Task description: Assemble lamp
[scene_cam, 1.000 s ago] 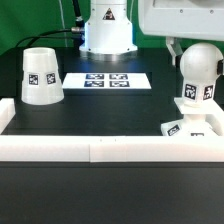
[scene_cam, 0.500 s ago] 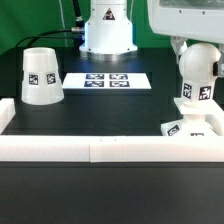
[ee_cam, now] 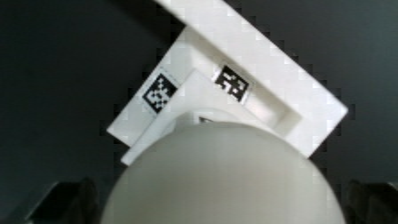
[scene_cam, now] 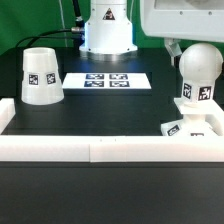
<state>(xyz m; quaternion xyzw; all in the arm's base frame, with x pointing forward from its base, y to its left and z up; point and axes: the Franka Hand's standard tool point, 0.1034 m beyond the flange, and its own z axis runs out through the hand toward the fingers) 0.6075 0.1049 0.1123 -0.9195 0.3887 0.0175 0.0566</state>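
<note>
Nearest in the exterior view, a low white rail (scene_cam: 110,150) runs across the front of the black table (scene_cam: 110,110) and turns back along both sides. Just behind it, on the exterior view's right, the flat square white plastic lamp base (scene_cam: 195,128) lies close to the corner of that rail, its tags facing up.

The rounded white plastic bulb (scene_cam: 198,75) stands on this base by its short neck, with its long axis upright. From these views I cannot tell how far the neck is seated.

The relation that matters is vertical. The two-finger gripper (ee_cam: 217,205) hangs straight above the bulb, in line with its axis. The wrist view looks down over the bulb's dome at the base below it. The dark fingers (ee_cam: 71,200) show on either side of the dome with a gap to it, so the jaws stand spread and grip nothing. I judge that any grasp or twist on the bulb needs the jaws to close, with no sideways correction.

Farther back, on the exterior view's left and well apart from the bulb, the tapered white cone shade (scene_cam: 42,77) sits wide end down. Beside it lies the marker board (scene_cam: 105,80), and behind that stands the large white robot pedestal (scene_cam: 108,28).
</note>
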